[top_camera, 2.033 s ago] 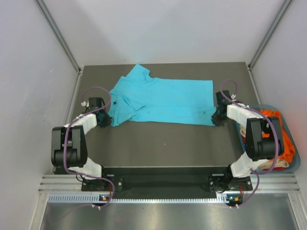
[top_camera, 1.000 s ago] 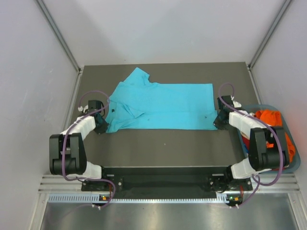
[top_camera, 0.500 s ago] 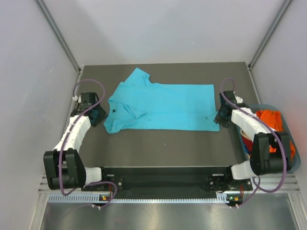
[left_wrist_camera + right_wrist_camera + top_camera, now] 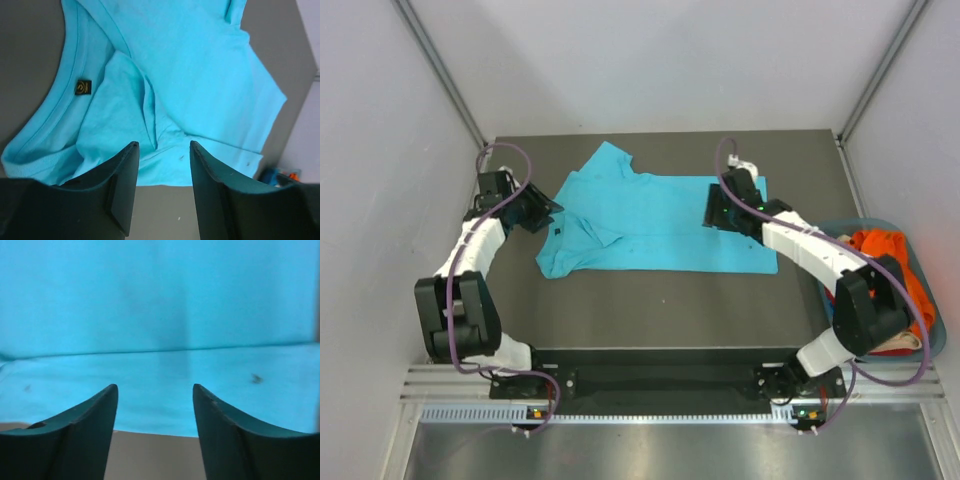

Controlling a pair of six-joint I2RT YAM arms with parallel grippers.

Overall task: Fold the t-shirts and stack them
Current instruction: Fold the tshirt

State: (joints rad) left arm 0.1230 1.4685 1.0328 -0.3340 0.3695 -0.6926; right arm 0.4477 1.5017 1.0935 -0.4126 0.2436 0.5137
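Spread across the middle of the dark tabletop [image 4: 670,300]: a turquoise shirt [image 4: 650,225], collar end to the left, hem to the right, one sleeve poking toward the far edge. Folded along its length, with a layer edge running left to right nearer the front side. Small dark label [image 4: 560,228] inside the collar, with a rumpled fold of cloth beside it in the left wrist view.

Left tool [image 4: 538,212] just beside the collar end, at the cloth's left edge as seen from above. In its own wrist view, fingers [image 4: 122,190] parted to a middling gap, with nothing clamped between them. Shirt, tabletop, the side wall and a bit of the basket visible beyond the tips. Touching the cloth or not: cannot tell.

Right tool [image 4: 715,212] over the shirt's right part, short of the hem, arm reaching in from the right. In its own wrist view, fingers [image 4: 75,440] well apart, holding nothing, flat turquoise cloth filling the view beyond them and a band of bare tabletop at the bottom. Height above the cloth: cannot tell.

At the tabletop's right side, a blue-grey basket [image 4: 938,335], partly hidden behind the right arm. Inside it an orange shirt [image 4: 885,245] on top and a beige shirt [image 4: 902,346] at the near end.
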